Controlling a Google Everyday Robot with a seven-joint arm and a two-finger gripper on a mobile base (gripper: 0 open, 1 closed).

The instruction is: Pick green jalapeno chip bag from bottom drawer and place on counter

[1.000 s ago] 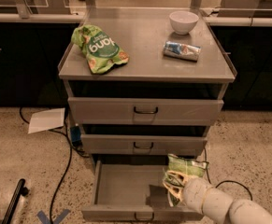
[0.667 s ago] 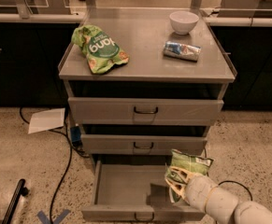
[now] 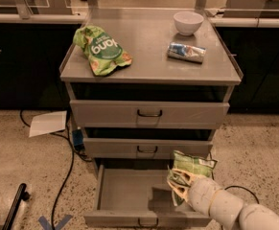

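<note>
1. We note the gripper [image 3: 177,185] at lower right, over the right-hand side of the open bottom drawer [image 3: 124,191]. Its pale arm [image 3: 227,208] comes in from the bottom right corner.
2. The fingers [image 3: 181,174] are clamped on the lower part of the green jalapeno chip bag [image 3: 194,162].
3. The bag stands roughly upright, lifted above the drawer's tray. Its top edge reaches just under the front of the middle drawer [image 3: 147,148], at that drawer's right end.
4. The bottom drawer is pulled well out. We see only a bare grey tray floor, and the gripper's shadow falls across its right half.
5. The middle drawer and the top drawer [image 3: 149,113] are pushed in, each with a small dark handle.
6. On the tabletop [image 3: 148,63] a larger lime-green bag [image 3: 102,49] lies at the left. A white bowl [image 3: 188,22] sits at the back right, and a silver-blue can lies just in front of the bowl.
7. On the speckled floor left of the cabinet lies a sheet of paper [image 3: 48,123], with a black cable [image 3: 67,169] running past it.
</note>
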